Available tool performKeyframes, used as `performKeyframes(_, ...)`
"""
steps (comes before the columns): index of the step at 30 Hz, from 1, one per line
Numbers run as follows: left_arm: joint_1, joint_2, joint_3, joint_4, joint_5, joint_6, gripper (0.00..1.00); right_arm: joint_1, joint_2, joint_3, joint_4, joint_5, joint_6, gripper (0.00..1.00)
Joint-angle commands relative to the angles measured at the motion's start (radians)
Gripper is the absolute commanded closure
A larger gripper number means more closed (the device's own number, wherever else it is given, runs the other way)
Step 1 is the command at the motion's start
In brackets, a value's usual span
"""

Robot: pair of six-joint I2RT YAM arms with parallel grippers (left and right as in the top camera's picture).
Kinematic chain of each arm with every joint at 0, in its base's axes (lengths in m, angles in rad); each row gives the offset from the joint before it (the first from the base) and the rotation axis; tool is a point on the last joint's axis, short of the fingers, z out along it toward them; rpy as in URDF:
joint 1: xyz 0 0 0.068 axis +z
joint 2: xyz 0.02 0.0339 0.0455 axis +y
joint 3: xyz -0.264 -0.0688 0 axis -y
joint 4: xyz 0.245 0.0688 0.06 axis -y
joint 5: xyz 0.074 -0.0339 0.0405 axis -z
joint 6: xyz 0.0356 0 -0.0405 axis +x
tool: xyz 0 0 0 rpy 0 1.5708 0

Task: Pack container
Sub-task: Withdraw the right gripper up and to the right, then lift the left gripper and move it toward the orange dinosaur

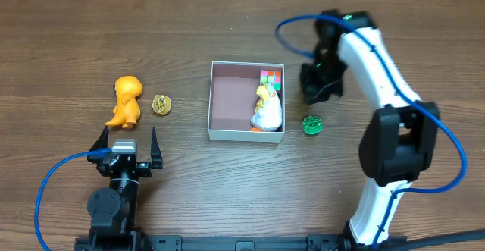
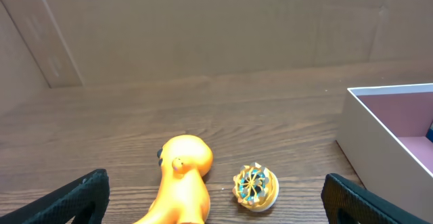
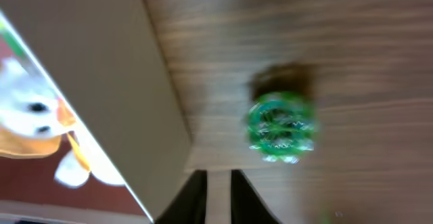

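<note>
- The left gripper (image 1: 127, 139) (image 2: 216, 200) sits at the near left of the wooden table (image 1: 61, 31). Its two black fingers (image 2: 78, 195) are spread wide apart with nothing between them.
- An orange dinosaur toy (image 1: 126, 101) (image 2: 181, 178) lies on the table just beyond that gripper, touching neither finger.
- A small round gold-coloured toy (image 1: 161, 105) (image 2: 256, 187) rests just right of the dinosaur, apart from it.
- The container (image 1: 229, 99) (image 2: 369, 132) (image 3: 108, 82) stands at the middle of the table, between the two arms. It is a shallow white-walled box with a pinkish-brown floor, and its left half is bare.
- A multi-coloured cube (image 1: 271, 77) sits in the container's far right corner.
- A white duck toy (image 1: 267, 108) (image 3: 30, 109) with yellow and orange markings lies against the right wall inside the container, just on the near side of the cube.
- A green round toy (image 1: 311, 124) (image 3: 281, 126) rests on the table just outside the container's near right corner. It is blurred in the right wrist view.
- The right gripper (image 1: 317, 88) (image 3: 218, 176) hangs over the table right of the container and beyond the green toy. Its fingers (image 3: 193, 197) are drawn almost together with only a slim gap, and they grip nothing.
</note>
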Motion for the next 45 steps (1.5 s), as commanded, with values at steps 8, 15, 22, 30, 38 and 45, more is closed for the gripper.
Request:
performKeyframes(8,0.006,-0.003,-0.003,0.002,0.015,-0.006,0.00,-0.106,-0.017,0.282,-0.144,0.188,0.002,0.00)
performKeyframes(15,0.006,-0.003,-0.003,0.003,0.015,-0.006,0.00,-0.229,-0.104,0.298,-0.144,0.187,0.002,0.00)
performKeyframes(22,0.006,-0.003,-0.003,0.003,0.015,-0.006,0.00,-0.335,-0.278,0.298,-0.144,0.198,-0.048,0.00)
performKeyframes(30,0.006,-0.003,-0.003,0.003,0.015,-0.006,0.00,-0.480,-0.360,0.294,-0.135,0.373,-0.008,0.00)
performKeyframes(38,0.006,-0.003,-0.003,0.003,0.012,-0.006,0.00,-0.639,-0.356,0.271,-0.091,0.330,0.006,0.00)
performKeyframes(45,0.006,-0.003,-0.003,0.003,0.012,-0.006,0.00,-0.690,-0.341,0.244,-0.030,0.329,0.006,0.00)
